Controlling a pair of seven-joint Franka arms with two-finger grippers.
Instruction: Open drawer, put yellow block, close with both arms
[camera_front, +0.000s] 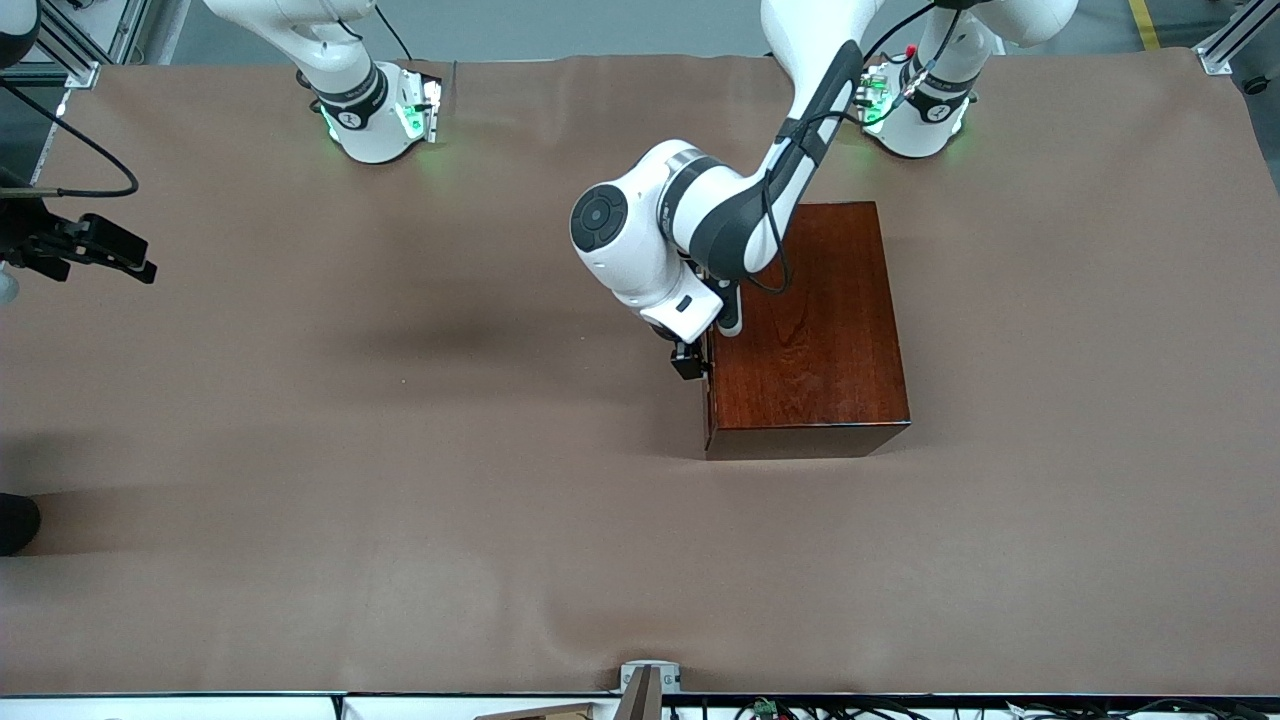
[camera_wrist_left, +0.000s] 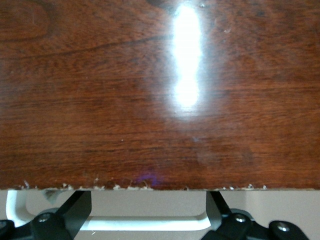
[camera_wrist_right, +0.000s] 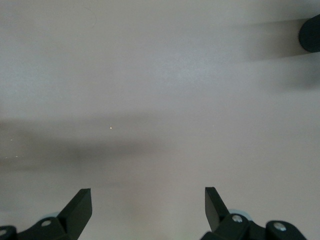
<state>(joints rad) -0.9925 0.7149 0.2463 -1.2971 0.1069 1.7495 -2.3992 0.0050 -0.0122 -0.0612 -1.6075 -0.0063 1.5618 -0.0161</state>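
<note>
I see the left gripper (camera_wrist_left: 145, 220) spread wide astride the white handle (camera_wrist_left: 150, 222), bar lying crosswise between its fingers, at the box (camera_front: 808, 330) face toward the right arm's end, drawer shut; right gripper (camera_wrist_right: 147, 210) waits open over the table edge, block unseen

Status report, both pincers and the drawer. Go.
Left pincer open, straddling white U-shaped handle of glossy dark mahogany box. Drawer shut. Right pincer open over bare table, waiting. Yellow block not seen.
</note>
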